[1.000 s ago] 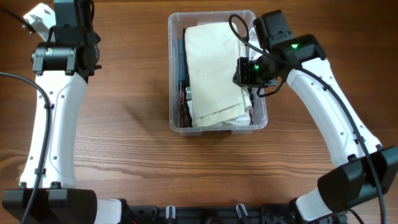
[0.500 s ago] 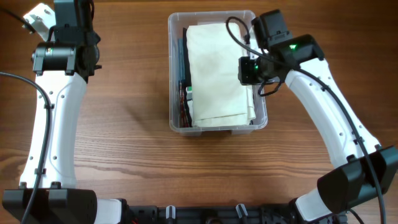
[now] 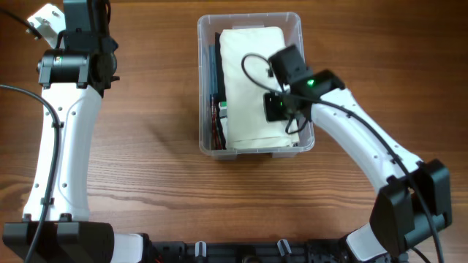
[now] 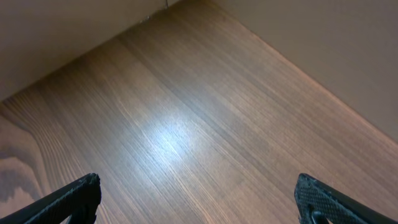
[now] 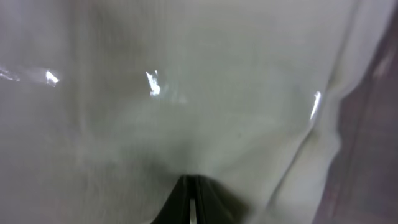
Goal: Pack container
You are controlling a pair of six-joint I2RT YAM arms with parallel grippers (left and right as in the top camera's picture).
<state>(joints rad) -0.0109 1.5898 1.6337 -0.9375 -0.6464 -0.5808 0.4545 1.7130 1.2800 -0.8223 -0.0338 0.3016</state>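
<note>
Table (image 3: 146,146) of brown wood, its grain plainly seen, its smooth finish catching a soft sheen under the light. Container (image 3: 203,80) of clear, smooth plastic, lightly glossy at the rim. Inside it, a cream plastic-like sheet, shiny and softly creased, with small bright glints caught on it in the right wrist view. Left arm (image 3: 62,146) and right arm (image 3: 358,139) are cased in glossy white plastic, with joints of matt black.

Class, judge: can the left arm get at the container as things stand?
Probably yes: only bare table lies between the open left gripper and the container, though the right gripper sits on the sheet inside.
</note>
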